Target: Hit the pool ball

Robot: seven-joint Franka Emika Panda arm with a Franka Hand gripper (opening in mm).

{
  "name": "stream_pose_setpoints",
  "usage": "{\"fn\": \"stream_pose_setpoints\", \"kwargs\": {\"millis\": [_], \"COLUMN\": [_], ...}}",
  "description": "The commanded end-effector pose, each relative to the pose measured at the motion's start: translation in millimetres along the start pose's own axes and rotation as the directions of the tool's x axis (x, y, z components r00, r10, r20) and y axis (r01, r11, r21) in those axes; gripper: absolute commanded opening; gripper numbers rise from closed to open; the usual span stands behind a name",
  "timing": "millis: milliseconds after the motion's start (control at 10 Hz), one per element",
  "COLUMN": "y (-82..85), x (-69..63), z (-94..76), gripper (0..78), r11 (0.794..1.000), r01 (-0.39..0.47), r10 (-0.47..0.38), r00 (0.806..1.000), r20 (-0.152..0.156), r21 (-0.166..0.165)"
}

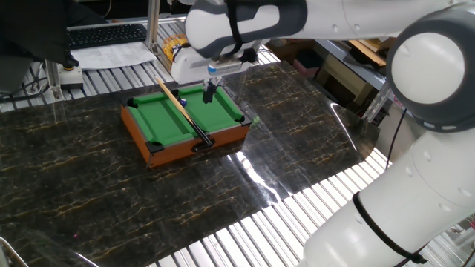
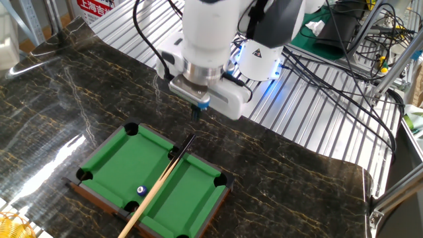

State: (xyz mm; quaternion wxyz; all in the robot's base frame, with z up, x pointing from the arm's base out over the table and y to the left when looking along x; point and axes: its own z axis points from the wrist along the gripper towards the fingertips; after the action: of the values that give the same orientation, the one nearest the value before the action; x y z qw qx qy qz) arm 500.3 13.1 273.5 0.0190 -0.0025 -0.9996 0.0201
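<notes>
The mini pool table (image 1: 182, 149) has green felt and a wooden frame; it stands on the dark marble tabletop. A wooden cue stick (image 1: 173, 101) lies diagonally across it, its dark tip end resting over one long rail. The pool ball (image 2: 141, 190) is a tiny dark blue ball with a pale spot, lying on the felt beside the cue stick (image 2: 160, 184) near a middle pocket. In one fixed view it is a faint dark speck. My gripper (image 2: 195, 114) hangs above the table's far rail, well away from the ball, fingers together and holding nothing. In one fixed view the gripper (image 1: 210, 93) is over the felt's far end.
A keyboard (image 1: 104, 33), papers and a yellow object (image 1: 172, 49) lie beyond the marble top. The arm's base (image 2: 261, 56) with a blue light and loose cables (image 2: 344, 73) sit on the slatted metal bench. A yellow wire object (image 2: 12, 228) shows at the lower left corner.
</notes>
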Motion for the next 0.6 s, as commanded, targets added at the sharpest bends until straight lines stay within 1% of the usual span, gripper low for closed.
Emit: {"fn": "stream_pose_setpoints", "kwargs": {"millis": [100, 300, 400, 600], "y": [-5.6, -15.4, -18.6, -17.9], "x": [-8.3, -13.8, -16.8, -21.1], "z": [28.9, 52.7, 64.5, 88.5], "gripper": [0.0, 0.0, 0.0, 0.0], "r11": [1.0, 1.0, 1.0, 1.0], "r01": [0.007, 0.02, 0.02, 0.01], "r10": [-0.007, -0.02, -0.02, -0.01], "r00": [1.0, 1.0, 0.999, 0.998], "r20": [0.01, 0.023, 0.038, 0.06], "r21": [-0.002, -0.002, 0.002, 0.0]}}
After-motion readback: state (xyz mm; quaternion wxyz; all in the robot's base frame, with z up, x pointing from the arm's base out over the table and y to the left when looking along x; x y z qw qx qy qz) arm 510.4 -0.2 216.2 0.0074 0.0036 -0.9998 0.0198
